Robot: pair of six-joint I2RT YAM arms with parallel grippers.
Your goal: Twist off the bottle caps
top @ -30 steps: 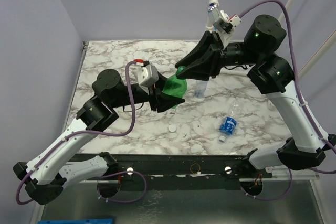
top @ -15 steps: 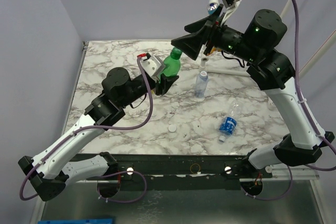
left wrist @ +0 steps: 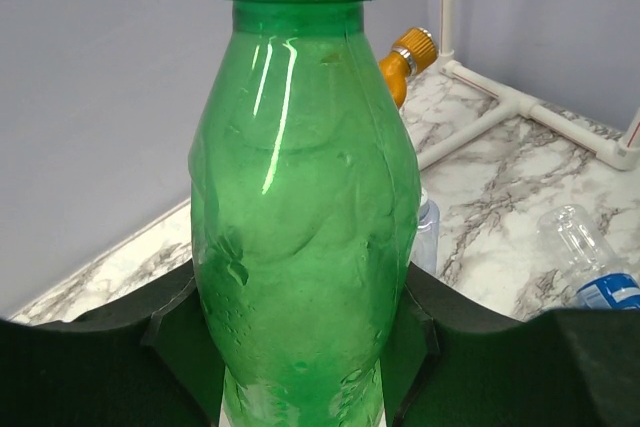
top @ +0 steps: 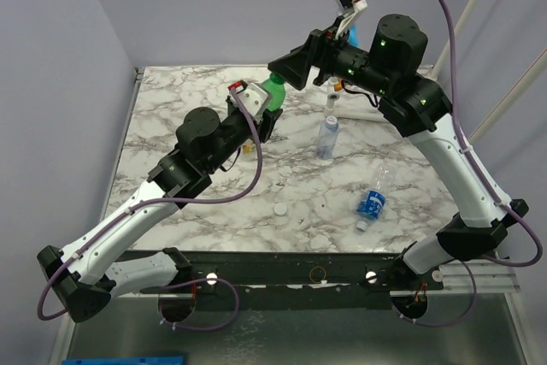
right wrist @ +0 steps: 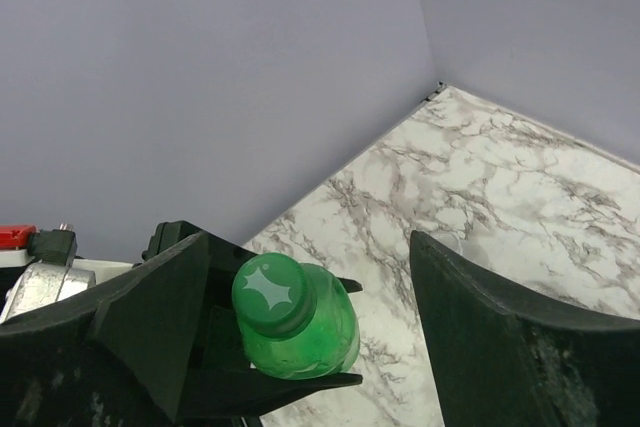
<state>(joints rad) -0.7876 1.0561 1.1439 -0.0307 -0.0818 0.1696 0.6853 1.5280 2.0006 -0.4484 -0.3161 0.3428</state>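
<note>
1. Bright, even, diffuse light from overhead; shadows on the marble table (top: 162,104) are faint and soft.
2. Left wrist view: white glare streaks run down the green bottle (left wrist: 300,247).
3. All views sharp; only the nearest foreground edges go soft.

Marbled tabletop (top: 167,104). Small clear bottle (top: 326,138) upright at centre; blue-labelled bottle (top: 370,203) lying nearer the front. White cap (top: 279,208) loose to its left.

marble table (top: 171,108) | white pipe frame (left wrist: 560,121) at rear | orange valve (left wrist: 408,53) near it
</note>
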